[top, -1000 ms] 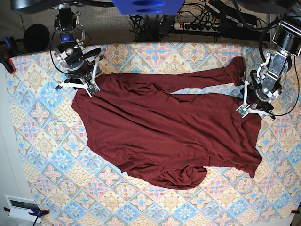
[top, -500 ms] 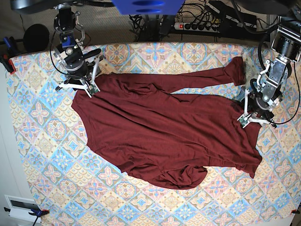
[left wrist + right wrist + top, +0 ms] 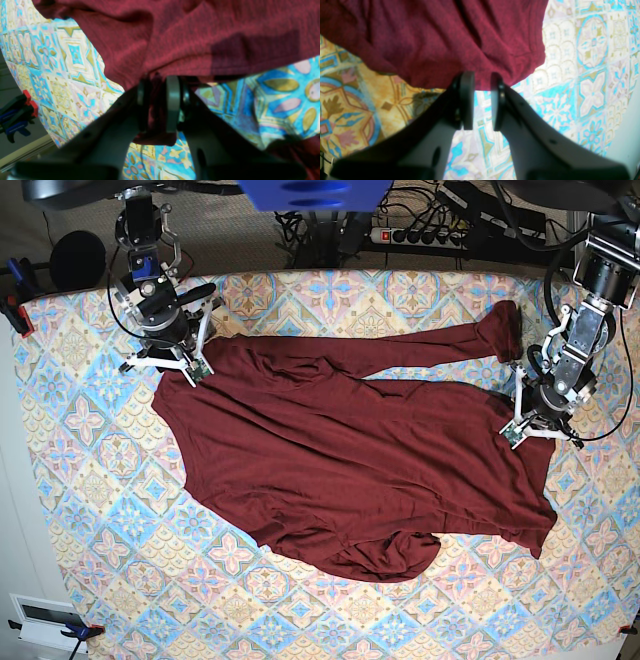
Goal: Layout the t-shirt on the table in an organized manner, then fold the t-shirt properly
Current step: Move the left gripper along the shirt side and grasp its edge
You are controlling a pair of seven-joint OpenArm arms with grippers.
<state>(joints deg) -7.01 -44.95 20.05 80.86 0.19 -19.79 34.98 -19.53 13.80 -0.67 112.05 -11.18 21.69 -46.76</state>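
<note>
The dark maroon t-shirt [image 3: 340, 470] lies spread and wrinkled across the patterned table [image 3: 90, 480], one long sleeve reaching to the back right and the bottom bunched near the front. My left gripper [image 3: 530, 426] is at the shirt's right edge. In the left wrist view that gripper [image 3: 158, 80] is shut on a fold of the t-shirt [image 3: 200, 37], and cloth shows between its pads. My right gripper [image 3: 190, 367] sits on the shirt's back left corner. Its right wrist view shows the gripper [image 3: 482, 75] nearly shut, with the t-shirt [image 3: 432, 37] edge just beyond the tips.
A power strip [image 3: 425, 235] and cables lie behind the table's far edge. A blue and red clamp [image 3: 15, 112] grips the table's edge by my left arm, and another clamp [image 3: 15, 295] is at the back left. A white box [image 3: 45, 620] is beyond the front left corner.
My left gripper has closed from wide open onto the shirt's right edge and shifted slightly. The right gripper and the shirt's left corner have not moved.
</note>
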